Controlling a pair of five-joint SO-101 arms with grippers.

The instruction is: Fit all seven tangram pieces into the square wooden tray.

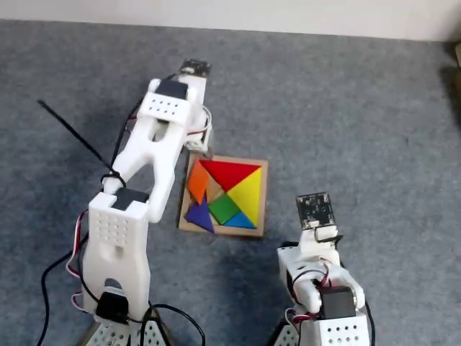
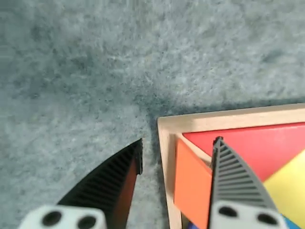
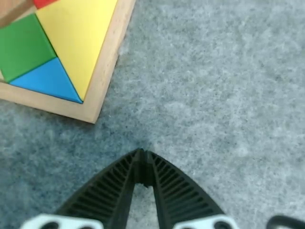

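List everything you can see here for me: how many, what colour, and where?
tray: one, pale wood, on the carpet between the arms
big triangles: two, red and yellow, in the tray's far and right parts
small triangle: one, blue, tray's near right corner
square: one, green, near the tray's middle
orange piece: one, tray's left side
purple piece: one, tray's near left corner
carpet: one, grey, under everything
strip: one, black, thin, left of the left arm
arms: two, white, left and right
left claw: open, astride the tray's rim
right claw: shut, over carpet by the blue corner
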